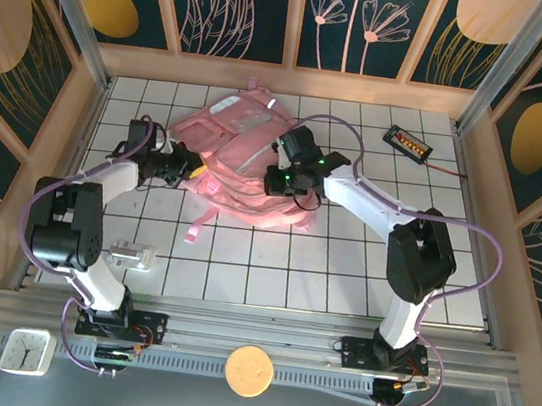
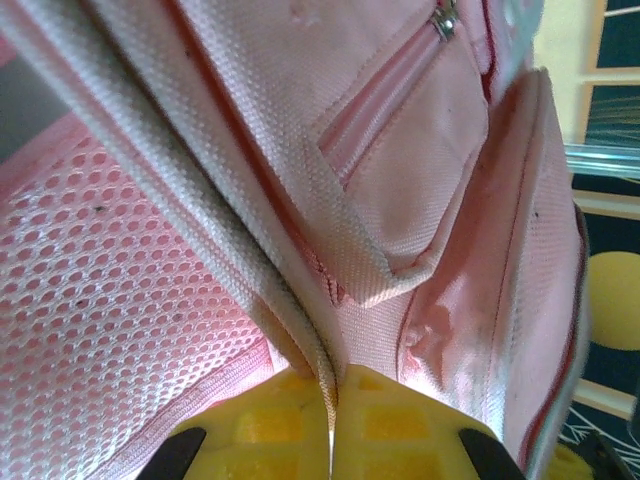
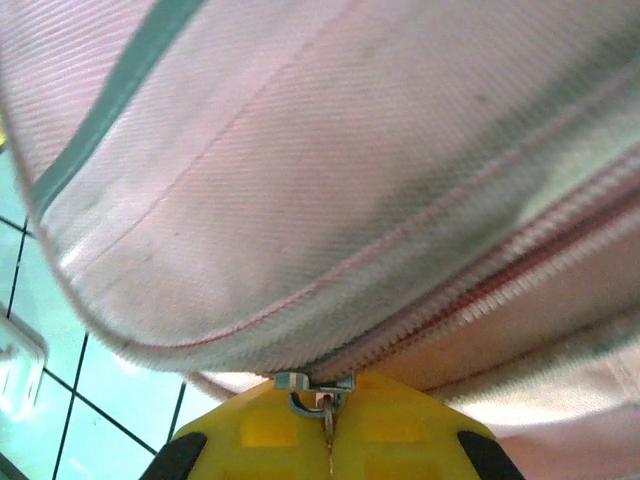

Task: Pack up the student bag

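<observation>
Pinches student bag [image 1: 243,154] webbing [image 2: 200,230] in left gripper [image 2: 330,440]; clamps, seemingly, its zipper pull [image 3: 322,395] in right gripper [image 3: 328,435].

White tiled surface [image 1: 342,274], dark grout. Pink student bag [image 1: 246,164] lies flat mid-surface, twd far edge. Small black device [image 1: 407,141] w/ orange strip nr far-right corner. Small pale item [image 1: 130,256] nr near-left corner.

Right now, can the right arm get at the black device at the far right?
Likely not yet: right gripper is shut on the zipper pull of the student bag; otherwise the way looks free.
</observation>
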Controlling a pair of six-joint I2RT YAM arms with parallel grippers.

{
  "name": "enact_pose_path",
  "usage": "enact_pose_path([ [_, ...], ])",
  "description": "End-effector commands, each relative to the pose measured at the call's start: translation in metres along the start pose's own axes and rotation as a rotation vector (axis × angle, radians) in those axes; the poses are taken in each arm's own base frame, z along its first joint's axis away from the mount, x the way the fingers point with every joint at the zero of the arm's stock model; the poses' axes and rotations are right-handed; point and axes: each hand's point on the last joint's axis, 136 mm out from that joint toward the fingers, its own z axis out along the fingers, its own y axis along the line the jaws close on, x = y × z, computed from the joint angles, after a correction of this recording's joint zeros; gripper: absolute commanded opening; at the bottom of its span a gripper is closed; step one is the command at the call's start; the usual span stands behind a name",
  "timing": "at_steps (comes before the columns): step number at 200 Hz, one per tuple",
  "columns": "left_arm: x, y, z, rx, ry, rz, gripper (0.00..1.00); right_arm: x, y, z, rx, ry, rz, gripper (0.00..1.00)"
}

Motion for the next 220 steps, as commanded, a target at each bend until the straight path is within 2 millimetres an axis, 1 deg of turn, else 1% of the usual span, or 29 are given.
enact_pose_path([
  [1,-0.056,0.022,-0.01,-0.133,-0.148,0.079,0.0,-0.003,0.019,0.002,-0.004,0.016,-0.105,0.0],
  [14,-0.062,0.016,-0.007,-0.124,-0.137,0.094,0.0,-0.004,0.029,0.011,-0.022,0.031,-0.089,0.0],
  [27,-0.062,0.008,-0.008,-0.098,-0.13,0.093,0.23,-0.01,0.041,0.018,-0.063,0.03,-0.042,0.0],
  [39,-0.055,0.002,-0.014,-0.072,-0.134,0.083,0.37,-0.013,0.051,0.023,-0.11,0.031,-0.001,0.0],
  [43,-0.051,0.005,-0.014,-0.074,-0.129,0.07,0.42,-0.015,0.055,0.023,-0.128,0.029,0.008,0.0],
  [46,-0.049,-0.001,-0.02,-0.061,-0.14,0.076,0.46,-0.016,0.057,0.023,-0.138,0.026,0.015,0.0],
  [52,-0.042,0.0,-0.024,-0.055,-0.14,0.062,0.5,-0.019,0.06,0.024,-0.151,0.025,0.026,0.0],
  [57,-0.034,0.002,-0.027,-0.05,-0.137,0.049,0.51,-0.02,0.063,0.025,-0.163,0.025,0.032,0.0],
  [59,-0.034,-0.001,-0.029,-0.041,-0.142,0.044,0.52,-0.021,0.064,0.025,-0.169,0.024,0.034,0.0],
  [61,-0.027,0.006,-0.028,-0.048,-0.131,0.031,0.52,-0.022,0.065,0.025,-0.173,0.023,0.035,0.0],
  [62,-0.027,0.004,-0.029,-0.041,-0.134,0.026,0.53,-0.022,0.066,0.025,-0.175,0.023,0.035,0.0],
  [63,-0.022,0.009,-0.029,-0.047,-0.127,0.018,0.53,-0.022,0.066,0.025,-0.177,0.024,0.036,0.0],
  [65,-0.02,0.009,-0.03,-0.038,-0.129,0.013,0.53,-0.023,0.067,0.025,-0.181,0.023,0.035,0.0],
  [66,-0.02,0.006,-0.032,-0.029,-0.133,0.005,0.53,-0.023,0.067,0.025,-0.182,0.025,0.036,0.0],
  [67,-0.016,0.011,-0.031,-0.034,-0.125,-0.001,0.53,-0.023,0.068,0.025,-0.184,0.024,0.036,0.0],
  [79,0.003,0.014,-0.036,0.017,-0.126,-0.064,0.54,-0.026,0.071,0.024,-0.194,0.024,0.035,0.0],
  [93,0.024,0.013,-0.038,0.077,-0.129,-0.122,0.53,-0.028,0.073,0.023,-0.204,0.025,0.032,0.0],
  [99,0.033,0.013,-0.036,0.093,-0.12,-0.141,0.53,-0.027,0.075,0.023,-0.209,0.026,0.031,0.0],
  [112,0.051,0.004,-0.028,0.131,-0.096,-0.15,0.53,-0.026,0.077,0.023,-0.216,0.032,0.03,0.0],
  [122,0.059,-0.004,-0.022,0.157,-0.088,-0.159,0.53,-0.024,0.078,0.024,-0.218,0.036,0.028,0.0],
  [136,0.064,-0.014,-0.015,0.189,-0.083,-0.168,0.53,-0.021,0.079,0.024,-0.218,0.041,0.023,0.0],
  [157,0.067,-0.023,-0.005,0.213,-0.065,-0.174,0.5,-0.017,0.083,0.024,-0.22,0.042,0.019,0.0],
  [191,0.072,-0.028,0.011,0.202,-0.039,-0.158,0.47,-0.013,0.084,0.023,-0.229,0.034,0.025,0.0],
  [205,0.076,-0.027,0.019,0.195,-0.024,-0.157,0.43,-0.013,0.085,0.023,-0.231,0.033,0.028,0.0],
  [220,0.08,-0.022,0.026,0.182,-0.012,-0.166,0.33,-0.013,0.086,0.023,-0.235,0.032,0.025,0.0],
])
